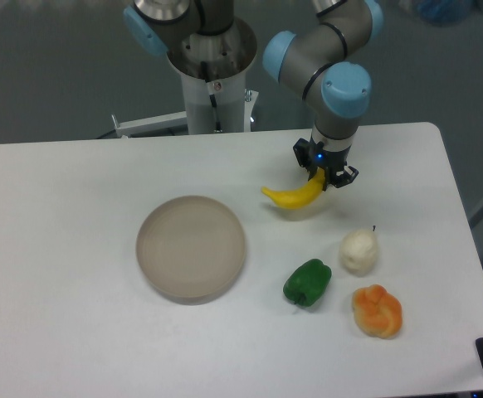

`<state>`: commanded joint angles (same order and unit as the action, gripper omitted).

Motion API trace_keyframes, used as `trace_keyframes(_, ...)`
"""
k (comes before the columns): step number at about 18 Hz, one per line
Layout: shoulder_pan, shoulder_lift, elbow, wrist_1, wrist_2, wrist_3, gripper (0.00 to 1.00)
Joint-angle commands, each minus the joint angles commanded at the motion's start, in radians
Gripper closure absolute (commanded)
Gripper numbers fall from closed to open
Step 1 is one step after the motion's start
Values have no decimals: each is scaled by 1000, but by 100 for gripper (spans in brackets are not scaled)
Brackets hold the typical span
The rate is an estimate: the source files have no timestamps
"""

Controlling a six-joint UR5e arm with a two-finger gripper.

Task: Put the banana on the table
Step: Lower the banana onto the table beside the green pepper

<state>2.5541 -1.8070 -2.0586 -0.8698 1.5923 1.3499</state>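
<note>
A: Nearest the camera, what lies around the round beige plate [191, 246]?

B: To its right, a lumpy orange fruit [378, 311] at the front, then a glossy green toy pepper [307, 282] and a pale cream toy pear [359, 251], all on the flat white surface [67, 207].

A: And the smooth, curved, bright yellow toy banana [295, 196]?

B: Farther back, up and right of the plate, well clear of its rim. The black two-finger gripper [324, 176] pinches its raised right end; the left tip sits low, at or just above the surface, I cannot tell which.

A: So which step?

B: I judge the setting-down. Next calls for lowering until the banana lies flat, parting the fingers, then lifting straight up.
</note>
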Motion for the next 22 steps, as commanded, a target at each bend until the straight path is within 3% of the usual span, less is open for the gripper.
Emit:
trace_keyframes(18, -8, -63, 12, 23, 3, 38, 65)
trace_keyframes(21, -6, -63, 14, 23, 3, 38, 61)
trace_keyframes(22, -6, -63, 14, 23, 3, 38, 53)
